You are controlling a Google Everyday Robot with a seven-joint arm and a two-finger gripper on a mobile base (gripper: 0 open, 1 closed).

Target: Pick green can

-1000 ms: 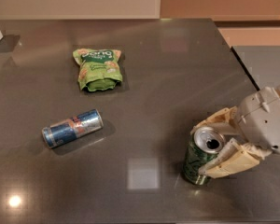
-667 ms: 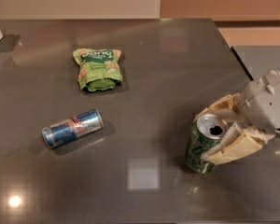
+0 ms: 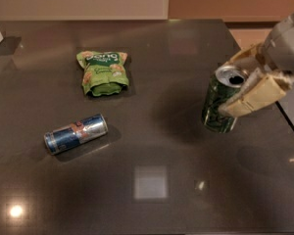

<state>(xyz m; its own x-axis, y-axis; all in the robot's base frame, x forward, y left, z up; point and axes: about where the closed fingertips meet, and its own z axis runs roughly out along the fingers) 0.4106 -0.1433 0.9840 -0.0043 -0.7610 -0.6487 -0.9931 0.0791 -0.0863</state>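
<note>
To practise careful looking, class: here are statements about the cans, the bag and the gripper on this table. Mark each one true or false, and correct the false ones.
1. The gripper clamps the green can between its fingers, at the right side of the table. True.
2. The blue-and-silver can stands upright. False: it lies on its side.
3. The snack bag lies nearer the table's far edge than the blue-and-silver can. True.
4. The snack bag touches the green can. False: they are well apart.

One camera, fairly close, looks down over the tabletop's [image 3: 186, 58] near edge toward its far edge. The gripper [image 3: 231, 86] clasps the green can [image 3: 215, 109] near the right edge.
</note>
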